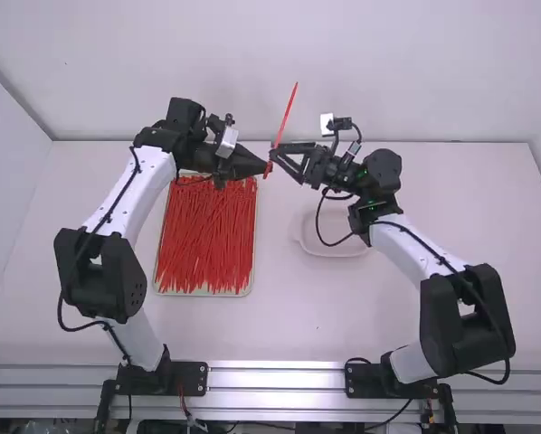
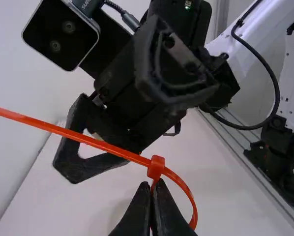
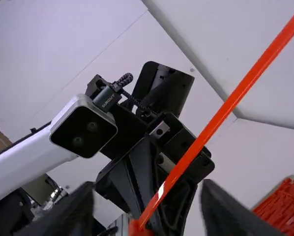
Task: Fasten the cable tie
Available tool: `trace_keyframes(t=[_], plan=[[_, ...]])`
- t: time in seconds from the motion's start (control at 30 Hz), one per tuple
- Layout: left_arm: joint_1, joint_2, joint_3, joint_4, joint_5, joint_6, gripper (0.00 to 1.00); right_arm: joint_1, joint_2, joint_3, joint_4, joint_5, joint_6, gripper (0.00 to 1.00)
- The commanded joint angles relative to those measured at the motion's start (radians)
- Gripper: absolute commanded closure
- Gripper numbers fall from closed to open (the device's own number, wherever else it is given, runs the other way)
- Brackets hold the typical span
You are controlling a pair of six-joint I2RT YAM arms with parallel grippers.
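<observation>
Right fingers point(image 3: 75, 211) are blurred; cable tie point(image 3: 220, 120) runs off-frame.

One raised tie point(image 1: 288, 110), one heaped tray point(image 1: 204, 294), one bowl point(image 1: 338, 250).

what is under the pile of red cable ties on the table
A flat pale tray: only its edge shows around the pile of red cable ties. The ties cover its floor, so anything else lying beneath them cannot be seen.

Before me, the white surface point(image 1: 488, 235) carries a flat tray point(image 1: 204, 294) on its left part, heaped with red cable ties point(image 1: 207, 235). A shallow clear dish point(image 1: 334, 254) sits near the middle.
</observation>
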Motion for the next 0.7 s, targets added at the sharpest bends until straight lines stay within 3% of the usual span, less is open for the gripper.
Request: trace_keyframes(t=[0.0, 0.27, 0.57, 0.6, 0.67], plan=[[-0.009, 0.001, 0.028, 0.011, 0.044, -0.015, 0.98, 0.005, -0.024, -0.005, 0.009, 0.002, -0.008, 0.62], [-0.016, 0.001, 0.027, 0.095, 0.044, -0.112, 0.98, 0.005, -0.024, -0.005, 0.008, 0.001, -0.008, 1.0], [-0.023, 0.001, 0.027, 0.09, 0.032, -0.111, 0.97, -0.008, -0.024, -0.005, 0.01, -0.018, -0.008, 1.0], [-0.023, 0.001, 0.027, 0.09, 0.028, -0.12, 0.91, -0.012, -0.024, -0.005, 0.016, -0.028, -0.008, 1.0], [-0.016, 0.001, 0.027, 0.111, 0.024, -0.17, 0.63, -0.02, -0.024, -0.005, 0.016, -0.043, -0.008, 1.0]])
